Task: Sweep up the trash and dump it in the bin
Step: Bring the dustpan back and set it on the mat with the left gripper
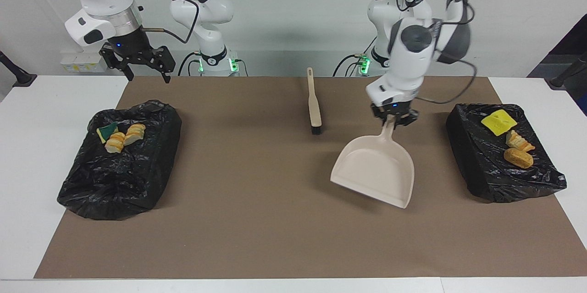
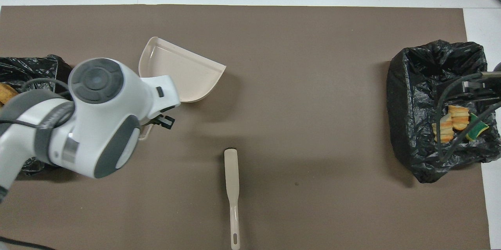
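Gripping the beige dustpan's (image 1: 373, 169) handle, the left gripper (image 1: 393, 118) has its fingers pinched on the upper end of the handle, over the brown mat (image 1: 257, 229). The pan hangs tilted below it, its open mouth pointing toward about 7 o'clock in the facing view, and a shadow lies under it on the mat.

At roughly 9 o'clock from that gripper in the facing view, the brush (image 1: 314, 105) lies flat on the mat, bristles away from the robots, handle toward them, untouched.

At 3 o'clock, toward the left arm's end of the table, a bin lined with a black bag (image 1: 500, 164) holds trash: a yellow sponge scrap (image 1: 498, 122) and bread-like chunks (image 1: 518, 150).

Toward the right arm's end sits a second black-bagged bin (image 1: 121, 164) with more bread chunks (image 1: 124, 137) and a green-and-yellow sponge piece (image 1: 107, 130).

The right gripper (image 1: 146, 73) waits with its fingers spread apart, raised above that second bin.
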